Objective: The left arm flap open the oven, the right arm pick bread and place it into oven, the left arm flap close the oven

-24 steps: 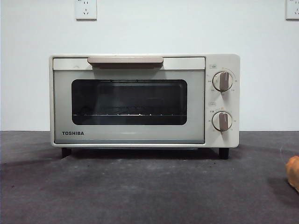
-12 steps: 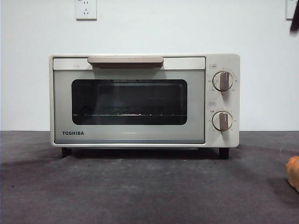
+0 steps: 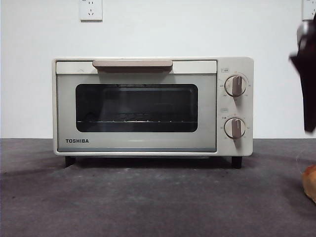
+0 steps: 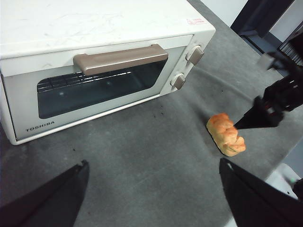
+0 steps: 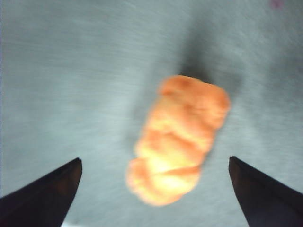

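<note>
The cream-white Toshiba oven [image 3: 153, 106] stands at the middle of the table with its door shut, and it also shows in the left wrist view [image 4: 94, 61]. The orange-brown bread [image 3: 311, 180] lies on the mat to the oven's right, cut off by the picture's edge. My right gripper [image 3: 309, 118] hangs open above the bread [image 5: 177, 139], with one jaw on each side of it [image 5: 154, 160] and not touching. The left wrist view shows that gripper [image 4: 265, 113] over the bread [image 4: 226, 134]. My left gripper [image 4: 153, 162] is open and empty, above the mat in front of the oven.
A dark grey mat [image 3: 148, 197] covers the table in front of the oven. A white wall with a power socket [image 3: 91, 10] stands behind it. The oven's beige bar handle [image 4: 120, 58] and two knobs [image 3: 235, 85] face the front.
The right arm has come down into the front view at the right edge, from nothing to a corner tip to a long dark shape above the bread. The oven and bread have not moved.
</note>
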Controlling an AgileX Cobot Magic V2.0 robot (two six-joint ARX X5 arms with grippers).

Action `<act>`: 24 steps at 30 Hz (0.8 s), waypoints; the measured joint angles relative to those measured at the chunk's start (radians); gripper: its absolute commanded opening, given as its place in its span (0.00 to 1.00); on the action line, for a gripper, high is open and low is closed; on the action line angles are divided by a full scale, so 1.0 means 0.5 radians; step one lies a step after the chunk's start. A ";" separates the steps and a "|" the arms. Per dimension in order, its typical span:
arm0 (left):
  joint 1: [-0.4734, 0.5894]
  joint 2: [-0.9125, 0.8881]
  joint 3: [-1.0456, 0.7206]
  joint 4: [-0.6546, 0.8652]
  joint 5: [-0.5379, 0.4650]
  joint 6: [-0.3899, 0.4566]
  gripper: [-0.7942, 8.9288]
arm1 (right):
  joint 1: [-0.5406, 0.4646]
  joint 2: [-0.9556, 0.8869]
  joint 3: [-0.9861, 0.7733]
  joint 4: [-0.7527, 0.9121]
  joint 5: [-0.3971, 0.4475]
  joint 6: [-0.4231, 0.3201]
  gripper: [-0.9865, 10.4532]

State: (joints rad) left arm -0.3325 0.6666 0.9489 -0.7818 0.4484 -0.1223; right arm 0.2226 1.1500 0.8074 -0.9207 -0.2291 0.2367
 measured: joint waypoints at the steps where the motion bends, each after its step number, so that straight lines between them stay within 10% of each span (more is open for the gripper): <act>1: 0.000 0.000 0.000 0.000 0.000 0.000 0.53 | 0.000 0.039 -0.013 0.024 0.038 0.010 0.52; 24: 0.000 0.002 0.000 0.015 -0.007 0.000 0.53 | 0.002 0.563 -0.038 0.290 0.076 0.039 0.29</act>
State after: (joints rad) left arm -0.3325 0.6678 0.9489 -0.7742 0.4450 -0.1223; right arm 0.2234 1.4315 0.7883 -0.7757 -0.1913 0.2562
